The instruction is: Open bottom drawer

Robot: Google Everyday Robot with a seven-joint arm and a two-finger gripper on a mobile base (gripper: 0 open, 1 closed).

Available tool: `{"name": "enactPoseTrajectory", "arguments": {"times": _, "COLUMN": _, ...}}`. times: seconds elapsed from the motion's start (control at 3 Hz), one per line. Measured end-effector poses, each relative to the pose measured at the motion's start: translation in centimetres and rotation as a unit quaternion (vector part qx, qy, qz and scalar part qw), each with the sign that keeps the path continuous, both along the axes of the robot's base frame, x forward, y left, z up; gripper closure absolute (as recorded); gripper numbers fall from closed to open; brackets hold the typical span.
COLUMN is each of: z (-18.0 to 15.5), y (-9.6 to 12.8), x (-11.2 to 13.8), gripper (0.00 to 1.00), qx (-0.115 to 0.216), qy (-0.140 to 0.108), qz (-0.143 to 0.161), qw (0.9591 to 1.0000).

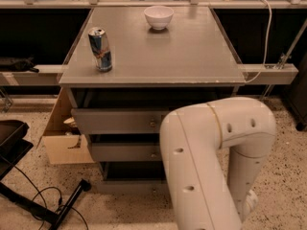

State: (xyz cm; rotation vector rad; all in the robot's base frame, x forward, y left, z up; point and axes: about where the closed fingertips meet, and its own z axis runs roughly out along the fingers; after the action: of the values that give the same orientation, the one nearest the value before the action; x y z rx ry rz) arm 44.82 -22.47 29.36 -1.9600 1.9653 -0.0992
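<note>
The grey cabinet [153, 56] has three drawers stacked in its front. The bottom drawer [129, 186] shows as a narrow grey strip near the floor, with a dark gap above it. Its right part is hidden behind my white arm [216, 162]. The middle drawer [124, 152] and top drawer [115, 121] stand slightly out. My gripper is out of view, below the arm's big links at the lower right.
A blue drink can [100, 49] and a white bowl [159, 17] stand on the cabinet top. An open cardboard box [64, 138] sits on the floor left of the cabinet. Black cables and a stand leg [62, 210] lie at lower left. A rail [268, 73] runs to the right.
</note>
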Motion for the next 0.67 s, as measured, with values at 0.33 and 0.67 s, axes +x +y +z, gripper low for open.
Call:
{"name": "enactPoseTrajectory", "arguments": {"times": 0.33, "z": -4.1, "y": 2.9, "x": 2.5, "gripper": 0.28, "qx": -0.007, "qy": 0.029, "qz": -0.008, "qw": 0.9995}}
{"name": "enactPoseTrajectory", "arguments": {"times": 0.67, "z": -8.5, "y": 5.2, "x": 5.1, "gripper": 0.05, "qx": -0.016, "qy": 0.054, "qz": -0.033, "qw": 0.9978}}
